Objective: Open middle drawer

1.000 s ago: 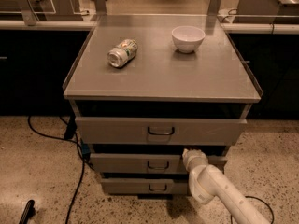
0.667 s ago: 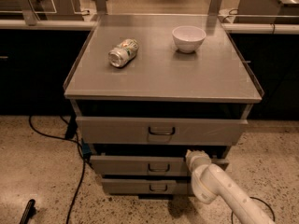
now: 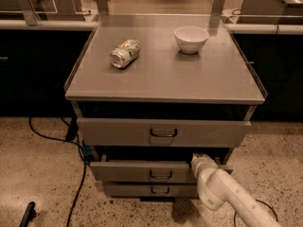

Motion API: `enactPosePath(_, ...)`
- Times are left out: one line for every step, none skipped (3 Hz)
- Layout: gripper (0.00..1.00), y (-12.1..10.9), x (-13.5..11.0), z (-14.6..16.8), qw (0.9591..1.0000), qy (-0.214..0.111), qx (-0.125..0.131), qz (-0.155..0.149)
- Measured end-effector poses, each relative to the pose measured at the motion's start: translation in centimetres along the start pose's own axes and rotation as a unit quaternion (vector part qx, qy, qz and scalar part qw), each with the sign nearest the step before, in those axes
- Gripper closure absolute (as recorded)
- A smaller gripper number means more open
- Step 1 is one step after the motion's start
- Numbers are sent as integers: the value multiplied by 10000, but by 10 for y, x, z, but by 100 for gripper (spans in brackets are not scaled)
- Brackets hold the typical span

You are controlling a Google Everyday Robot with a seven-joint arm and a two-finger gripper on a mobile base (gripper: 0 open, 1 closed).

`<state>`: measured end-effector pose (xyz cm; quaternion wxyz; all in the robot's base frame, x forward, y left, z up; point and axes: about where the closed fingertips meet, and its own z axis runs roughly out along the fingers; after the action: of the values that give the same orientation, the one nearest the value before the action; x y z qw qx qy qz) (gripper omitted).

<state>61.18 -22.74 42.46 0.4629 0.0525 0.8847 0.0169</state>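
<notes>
1. The middle drawer (image 3: 137, 170) is sitting under the front edge of the tabletop (image 3: 170, 79), sticking out a little.
2. The gripper (image 3: 200, 163) is touching its right end, below the front right corner. I cannot tell how open it is or what it is holding.
3. It seems to be pulling; next, a straight pull outward.
4. The drawer is looking slightly further out than a second ago.

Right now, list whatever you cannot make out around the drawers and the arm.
Middle drawer interior: camera view, dark under the top drawer.
Gripper at the middle drawer's right top corner: its contact is hidden behind the wrist of the arm.
Bottom drawer, right end: covered by the arm.
Rest of the arm: cut off by the bottom edge.
Can label: too small to read.
</notes>
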Motion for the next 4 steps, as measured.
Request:
enactPosePath(100, 0, -3, -2, 10000, 0, 0, 0)
enactPosePath(100, -5, 16, -20, 9995, 302, -59, 97)
enactPosePath(100, -19, 33, -59, 9982, 592, -87, 38)
enactPosePath(100, -29, 42, -100, 9971, 749, -155, -22)
